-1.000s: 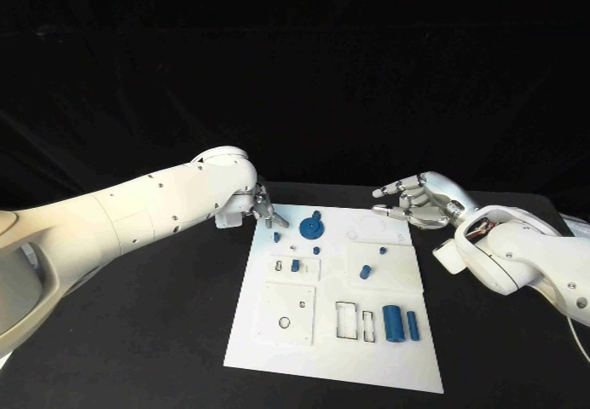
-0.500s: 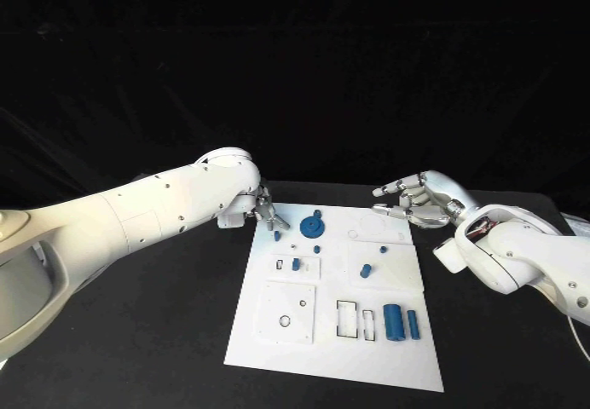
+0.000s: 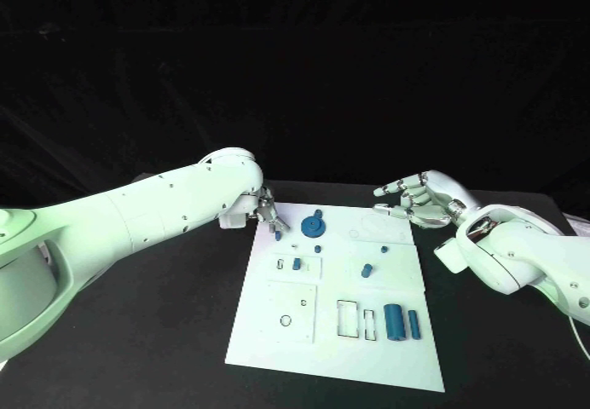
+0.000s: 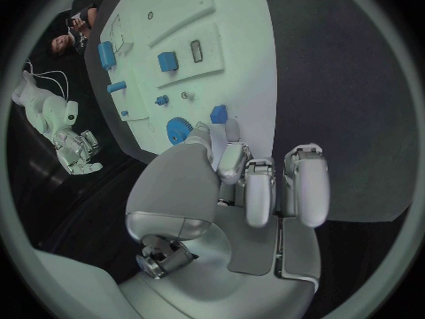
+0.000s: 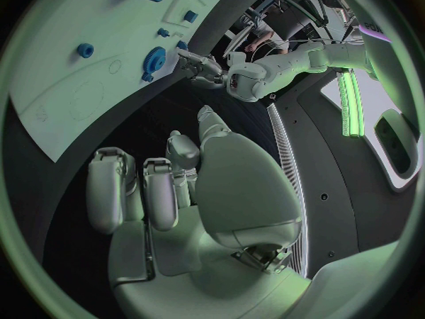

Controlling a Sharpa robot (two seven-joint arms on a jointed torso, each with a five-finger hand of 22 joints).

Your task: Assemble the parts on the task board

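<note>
Left hand point(image 3: 263, 210) hangs at the task board's point(image 3: 308, 341) far left corner, holding nothing, its fingertips over a small blue part point(image 4: 219, 113) on the board, just beside the blue gear point(image 3: 314, 227). Right hand point(image 3: 418, 201) hovers off the board's far right corner, fingers curled, holding nothing.

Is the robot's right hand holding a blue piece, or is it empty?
Empty. The right robot hand hovers off the board's far right corner with fingers curled on nothing; the blue gear lies on the board.
</note>
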